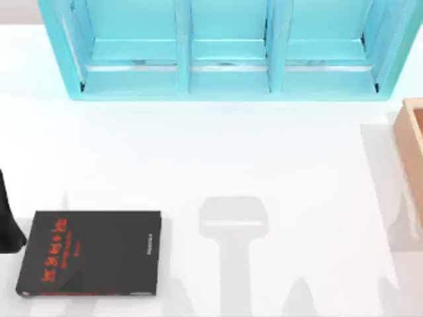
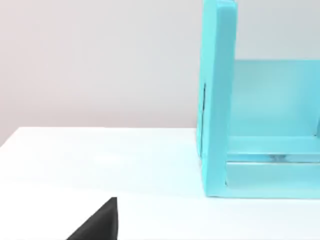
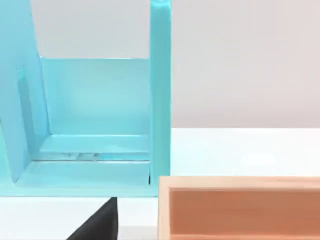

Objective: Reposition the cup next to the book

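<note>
Top view: the black book (image 1: 89,253) with red lettering lies flat at the table's (image 1: 264,158) near left, cover up, small white text line near its right edge. A dark piece of my left arm (image 1: 8,224) pokes in at the left edge, just beside the book's upper-left corner. A turquoise shelf unit (image 1: 228,49) with three compartments spans the far side. A corner of a wooden box (image 1: 413,142) sits at the right edge, well apart from the book. Grey shadows fall on the table centre and right.

Left wrist view: one turquoise side panel of the shelf (image 2: 217,100) stands upright on the white table (image 2: 100,160), with an open compartment past it. A black wedge (image 2: 100,225) sits at the frame's lower edge; can't tell if it's gripper or something else. Can't tell whether my left gripper is clenched or released.

Right wrist view: the shelf's (image 3: 160,95) other end, and here the wooden box (image 3: 240,207) sits close, open top, just beside the shelf's corner. Same black wedge (image 3: 100,225). Right gripper state: can't tell either.
</note>
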